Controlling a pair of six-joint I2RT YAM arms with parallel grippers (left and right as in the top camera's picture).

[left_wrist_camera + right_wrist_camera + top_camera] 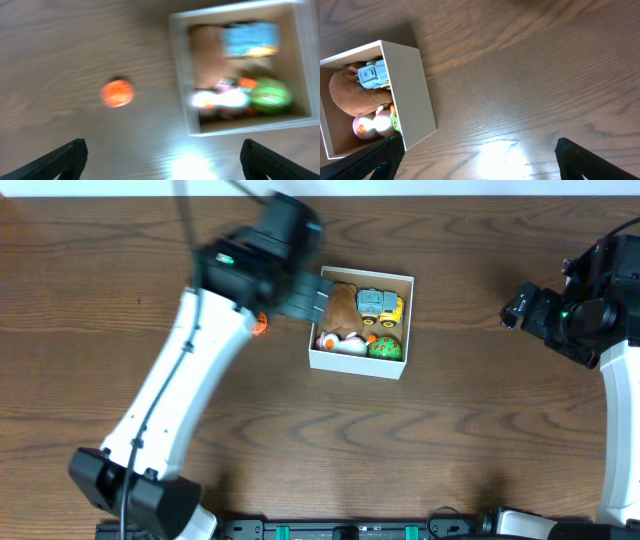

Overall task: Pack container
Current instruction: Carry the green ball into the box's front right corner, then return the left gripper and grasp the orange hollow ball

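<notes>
Brown wood-grain table fills every view, and we take the container near its middle as our landmark.

Far to the left of the container and toward the near edge, the white left arm rises from its base and slants up toward the box. Just left of the container, a small orange ball lies on the bare wood, close to the box but apart from it. In the blurred left wrist view we see the same ball alone on the wood, with nothing touching it.

The left gripper hangs at the container's upper left corner. Its two dark fingers stand wide apart at the bottom corners of the wrist view, with nothing between them.

The container is a square lidless box with white walls and a tan inside. In its left half lies a brown plush toy, and a blue and yellow truck sits in its upper right part. Along the front wall, a white and orange toy lies on the left and a green ball sits in the right corner.

Well to the right of the container, the right gripper points toward it. Its fingers are spread wide and empty in its wrist view.
</notes>
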